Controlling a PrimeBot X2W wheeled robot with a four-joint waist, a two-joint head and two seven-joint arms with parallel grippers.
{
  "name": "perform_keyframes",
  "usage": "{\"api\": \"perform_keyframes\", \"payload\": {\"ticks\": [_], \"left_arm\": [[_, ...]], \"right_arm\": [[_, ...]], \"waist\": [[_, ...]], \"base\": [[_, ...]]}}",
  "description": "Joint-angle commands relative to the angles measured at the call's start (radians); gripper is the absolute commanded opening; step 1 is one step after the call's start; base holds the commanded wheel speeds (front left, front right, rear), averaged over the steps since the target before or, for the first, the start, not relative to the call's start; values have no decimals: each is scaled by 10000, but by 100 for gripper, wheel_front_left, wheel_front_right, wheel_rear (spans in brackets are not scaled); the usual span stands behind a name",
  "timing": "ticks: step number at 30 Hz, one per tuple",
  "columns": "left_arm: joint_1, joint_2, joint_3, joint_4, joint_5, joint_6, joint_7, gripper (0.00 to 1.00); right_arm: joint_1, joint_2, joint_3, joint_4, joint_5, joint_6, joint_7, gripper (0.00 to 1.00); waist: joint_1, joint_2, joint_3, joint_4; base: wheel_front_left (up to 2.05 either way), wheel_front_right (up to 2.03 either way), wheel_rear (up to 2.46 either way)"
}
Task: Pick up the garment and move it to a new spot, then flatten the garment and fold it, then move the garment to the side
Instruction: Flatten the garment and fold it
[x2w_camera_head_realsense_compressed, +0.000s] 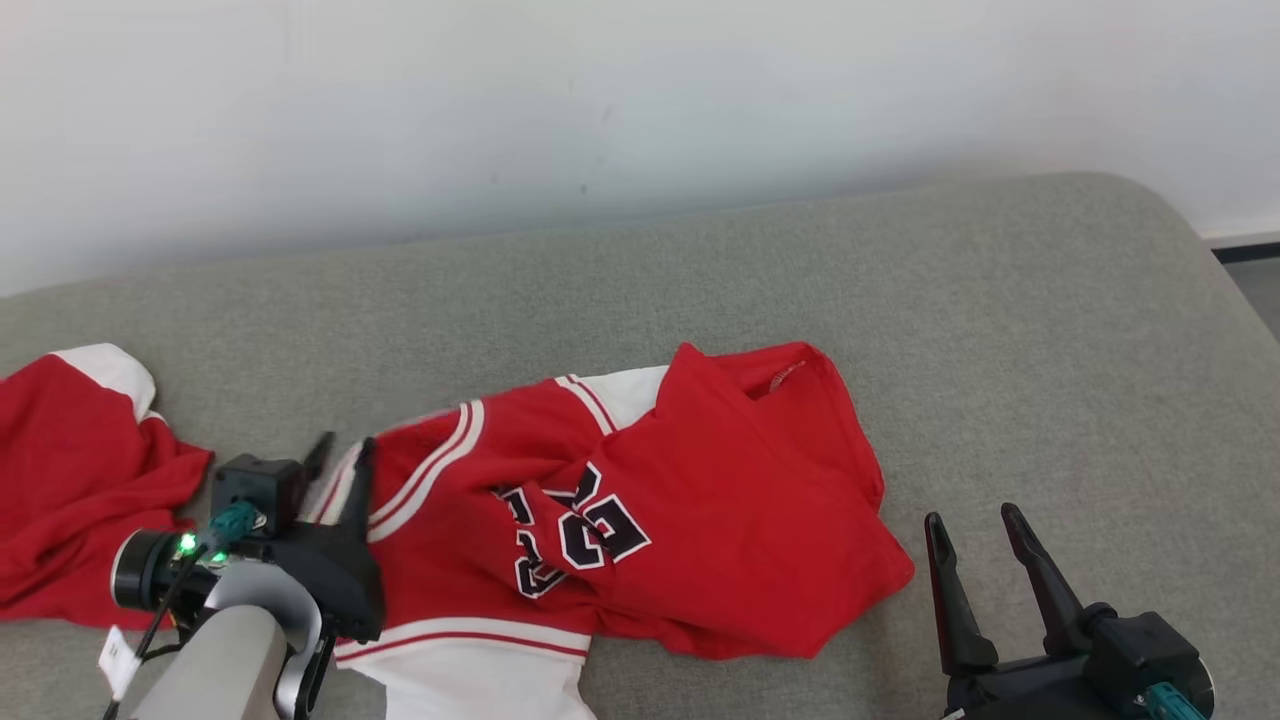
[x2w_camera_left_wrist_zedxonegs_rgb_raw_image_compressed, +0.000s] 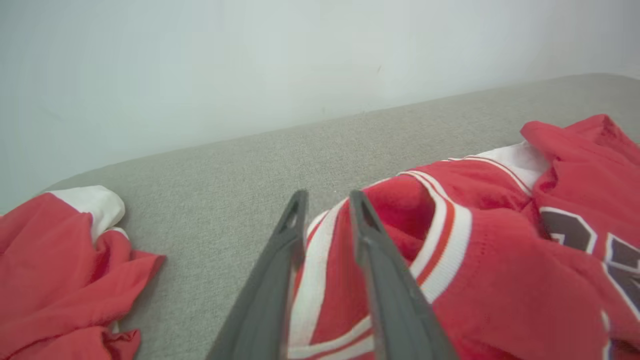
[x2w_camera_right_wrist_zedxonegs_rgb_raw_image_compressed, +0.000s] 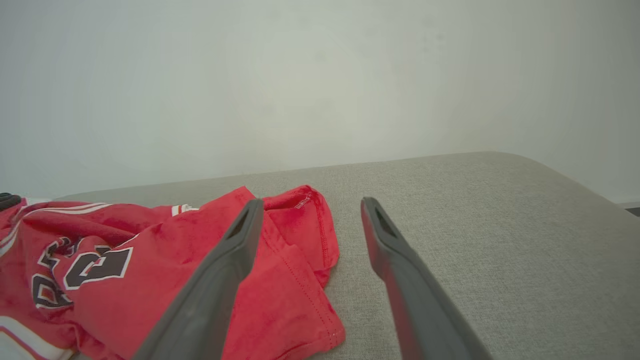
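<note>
1. Head view: the red jersey (x2w_camera_head_realsense_compressed: 700, 480) lay crumpled across the middle of the grey cushion (x2w_camera_head_realsense_compressed: 1000, 330), its number print creased and one flap folded over itself. A second red garment (x2w_camera_head_realsense_compressed: 70, 480) sat at the cushion's left end, apart from the jersey. The left claw (x2w_camera_head_realsense_compressed: 346, 442) stood at the jersey's left edge, and the right claw (x2w_camera_head_realsense_compressed: 971, 516) hung over bare cushion near the front right, fingers spread and empty.

2. Left wrist view: the left claw (x2w_camera_left_wrist_zedxonegs_rgb_raw_image_compressed: 327, 196) had its fingers drawn fairly close, with the striped trim (x2w_camera_left_wrist_zedxonegs_rgb_raw_image_compressed: 440, 235) running up between them. They were opening, not pinching the cloth. Judged from this, the claw was not yet taking hold for the pick-up. The hold would be best with the trim deep between the fingers, and only this jersey's layers, since thin knit slips from a tip-only pinch.

3. Right wrist view: the right claw (x2w_camera_right_wrist_zedxonegs_rgb_raw_image_compressed: 312, 202) was wide apart, one finger over the jersey's hem corner (x2w_camera_right_wrist_zedxonegs_rgb_raw_image_compressed: 320, 320) and the other over bare cushion. It would probably do well to take that corner low against the cushion, so both claws lift together and the cloth hangs open rather than bunched.
</note>
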Motion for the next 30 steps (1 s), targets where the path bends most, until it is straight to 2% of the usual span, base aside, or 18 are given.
{"api": "perform_keyframes", "payload": {"ticks": [1, 9, 10, 15, 20, 27, 30], "left_arm": [[387, 72, 302, -441, 176, 139, -18, 100], [2350, -116, 2152, -3866, 1189, 646, -15, 100], [2350, -116, 2152, -3866, 1189, 646, -15, 100], [3671, -456, 3329, -5923, 1901, 822, -15, 100], [4865, -769, 4011, -7127, 2432, 558, -15, 100], [5903, -1063, 4451, -7910, 2973, 6, -15, 100], [6172, -1237, 4647, -8064, 3090, -94, -15, 100]], "right_arm": [[126, -1, 23, 28, -5, 12, -8, 100], [313, -135, -84, 31, -22, 12, -8, 100], [313, -135, -84, 31, -22, 12, -8, 100], [403, -179, -68, -17, -33, 12, -8, 100], [455, -224, 24, -27, -57, 12, -8, 100], [509, -415, 211, 23, -81, 12, -8, 100], [526, -458, 227, 41, -60, 12, -8, 100]], "waist": [[0, -1, -214, 141], [0, -1, -682, 574], [0, -1, -682, 574], [0, -1, -788, 845], [0, -1, -915, 1056], [0, -1, -1132, 1280], [0, -1, -1212, 1334]], "base": [[0, 0, 0], [0, 0, 0], [0, 0, 0], [0, 0, 0], [0, 0, 0], [0, 0, 0], [0, 0, 0]]}}
